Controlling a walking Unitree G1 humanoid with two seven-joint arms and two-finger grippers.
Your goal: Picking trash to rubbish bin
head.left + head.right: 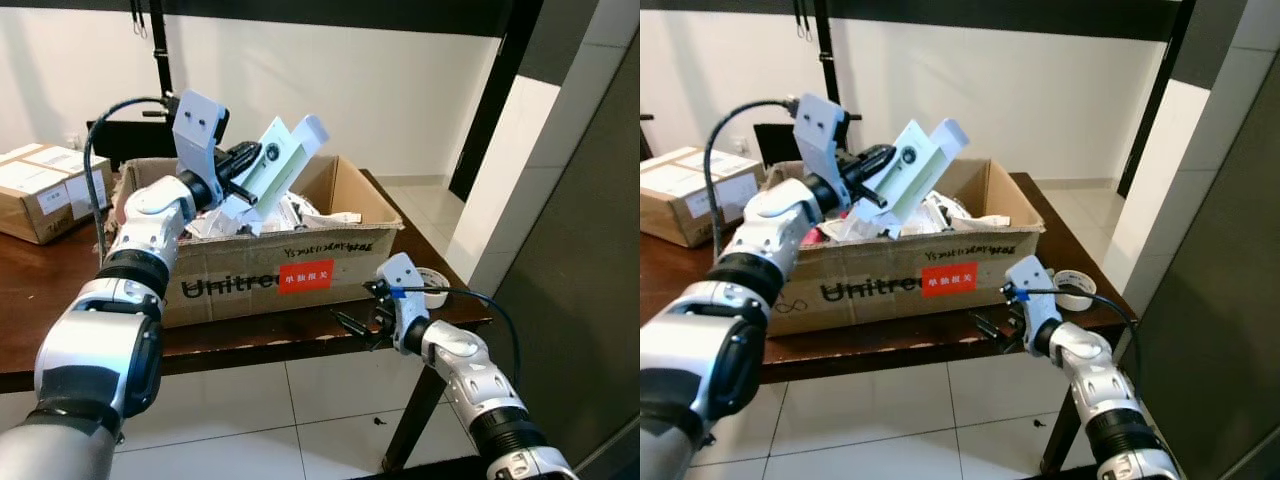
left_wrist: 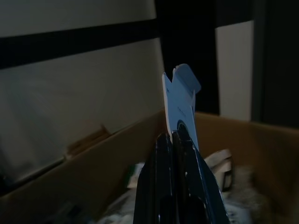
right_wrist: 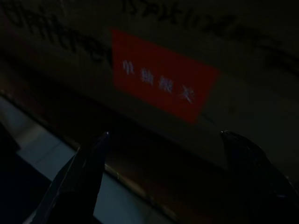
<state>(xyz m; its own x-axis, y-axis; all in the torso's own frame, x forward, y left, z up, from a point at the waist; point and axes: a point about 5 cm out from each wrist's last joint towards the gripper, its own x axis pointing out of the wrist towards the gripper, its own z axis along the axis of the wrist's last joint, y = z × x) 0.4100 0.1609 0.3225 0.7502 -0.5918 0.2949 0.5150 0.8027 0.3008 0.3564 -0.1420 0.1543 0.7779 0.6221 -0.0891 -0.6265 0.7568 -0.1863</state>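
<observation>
A dark wooden table carries a large open cardboard box, printed "Unitree" with a red sticker on its front wall and heaped with white paper scraps; this box is judged to serve as the rubbish bin. A smaller sealed carton sits at the table's far left, and a roll of tape lies near the right edge. Held above the box's open top is the trash in hand, a flattened white carton with a round dark mark, tilted up and to the right, its lower end just over the heap. The left gripper is seen pinched tight on the carton's lower edge, the two black fingers pressed together with the card between them in the left wrist view. For a clean drop, the carton is best brought lower and well inside the walls before release, since a tall flat piece let go at this tilt may tip over the rim. The right gripper is held low at the table's front edge, fingers spread wide and holding nothing, pointed at the red sticker.
</observation>
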